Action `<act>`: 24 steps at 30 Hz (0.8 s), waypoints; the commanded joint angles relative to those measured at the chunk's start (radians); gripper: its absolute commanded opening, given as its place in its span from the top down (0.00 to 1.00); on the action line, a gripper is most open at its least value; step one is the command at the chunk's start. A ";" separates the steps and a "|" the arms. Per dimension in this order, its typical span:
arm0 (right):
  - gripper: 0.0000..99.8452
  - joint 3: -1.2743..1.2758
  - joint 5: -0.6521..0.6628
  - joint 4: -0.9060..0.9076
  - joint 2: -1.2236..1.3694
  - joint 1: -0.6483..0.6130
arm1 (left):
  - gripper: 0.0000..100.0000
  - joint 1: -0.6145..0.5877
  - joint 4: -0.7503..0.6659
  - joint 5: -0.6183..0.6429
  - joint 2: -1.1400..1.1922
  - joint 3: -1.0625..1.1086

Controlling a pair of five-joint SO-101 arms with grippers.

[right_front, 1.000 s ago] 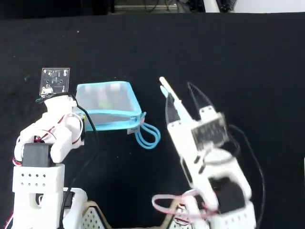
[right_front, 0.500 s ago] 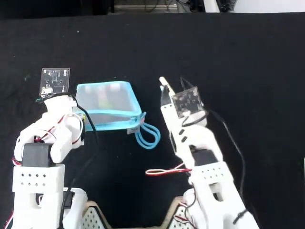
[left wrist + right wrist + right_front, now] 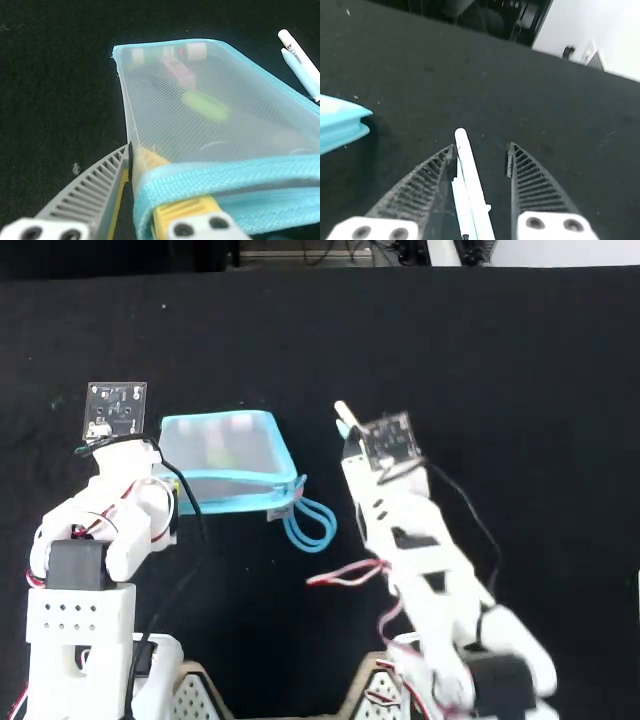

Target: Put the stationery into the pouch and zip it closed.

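The pouch (image 3: 225,460), pale blue mesh with a blue hem, is laid flat on the black table (image 3: 520,370), at about 10 o'clock from the table's middle in the high view. A green item (image 3: 206,106) and a pink item (image 3: 177,70) are seen inside it through the mesh. Its blue loop strap (image 3: 310,525) is spread on the cloth at 5 o'clock from the pouch. At 3 o'clock from the pouch, near but apart from it, a white pen (image 3: 470,180) and a pale blue pen (image 3: 461,200) are laid side by side on the table.

The pouch's hemmed end is clamped by the left gripper (image 3: 145,185), with one finger inside the pouch's opening and one outside its left side. The left arm is folded up at the near left of the table, its wrist tipped down at the pouch's 8 o'clock corner.

The right gripper (image 3: 481,152) is held released, its fingers spread to either side of the two pens, which are set against one finger. The right arm is stretched forward from the near edge, angled towards 11 o'clock, with the wrist pitched down over the pens.
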 commanded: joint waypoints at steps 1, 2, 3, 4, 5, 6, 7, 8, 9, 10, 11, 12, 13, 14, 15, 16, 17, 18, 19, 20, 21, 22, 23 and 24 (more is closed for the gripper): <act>0.85 -0.154 0.008 -0.025 0.154 0.021 | 0.97 0.004 -0.006 -0.006 -0.011 -0.008; 0.85 -0.180 0.008 -0.025 0.196 0.021 | 0.97 0.004 -0.006 -0.006 -0.011 -0.008; 0.85 -0.205 0.008 -0.025 0.229 0.021 | 0.97 0.004 -0.006 -0.006 -0.011 -0.007; 0.85 -0.226 0.008 -0.025 0.257 0.021 | 0.97 0.004 -0.012 -0.006 -0.012 0.001; 0.85 -0.245 0.008 -0.025 0.280 0.021 | 0.97 0.004 -0.014 -0.006 -0.012 0.007; 0.85 -0.263 0.008 -0.025 0.300 0.021 | 0.97 0.004 -0.015 -0.006 -0.012 0.007; 0.85 -0.282 0.008 -0.025 0.318 0.021 | 0.97 0.004 -0.015 -0.006 -0.012 0.008; 0.85 -0.298 0.008 -0.025 0.337 0.021 | 0.97 0.004 -0.015 -0.006 -0.012 0.008; 0.85 -0.317 0.008 -0.025 0.352 0.021 | 0.97 0.004 -0.015 -0.006 -0.012 0.007; 0.85 -0.332 0.008 -0.023 0.369 0.021 | 0.97 0.004 -0.015 -0.006 -0.012 0.007; 0.85 -0.346 0.008 -0.023 0.386 0.021 | 0.97 0.004 -0.015 -0.006 -0.012 0.007; 0.85 -0.361 0.008 -0.020 0.406 0.021 | 0.97 0.004 -0.015 -0.006 -0.012 0.007; 0.85 -0.377 0.008 -0.018 0.424 0.021 | 0.97 0.004 -0.015 -0.006 -0.012 0.007; 0.85 -0.392 0.008 -0.017 0.444 0.021 | 0.97 0.004 -0.015 -0.006 -0.012 0.007; 0.85 -0.406 0.008 -0.014 0.463 0.021 | 0.97 0.004 -0.015 -0.006 -0.012 0.007; 0.85 -0.420 0.008 0.005 0.475 0.021 | 0.97 0.004 -0.015 -0.006 -0.012 0.007; 0.85 -0.440 0.008 0.040 0.487 0.021 | 0.97 0.004 -0.015 -0.006 -0.012 0.007; 0.85 -0.463 0.008 0.089 0.490 0.021 | 0.97 0.004 -0.015 -0.006 -0.012 0.007; 0.85 -0.489 0.008 0.153 0.490 0.023 | 0.97 0.004 -0.015 -0.006 -0.012 0.007; 0.85 -0.518 0.008 0.224 0.490 0.032 | 0.97 0.004 -0.015 -0.006 -0.012 0.007; 0.85 -0.555 0.003 0.298 0.490 0.041 | 0.97 0.004 -0.015 -0.006 -0.012 0.007; 0.85 -0.593 0.002 0.373 0.492 0.051 | 0.97 0.004 -0.015 -0.006 -0.012 0.007; 0.85 -0.631 0.002 0.446 0.493 0.061 | 0.97 0.004 -0.015 -0.006 -0.012 0.007; 0.85 -0.668 0.002 0.522 0.495 0.074 | 0.97 0.004 -0.015 -0.006 -0.012 0.007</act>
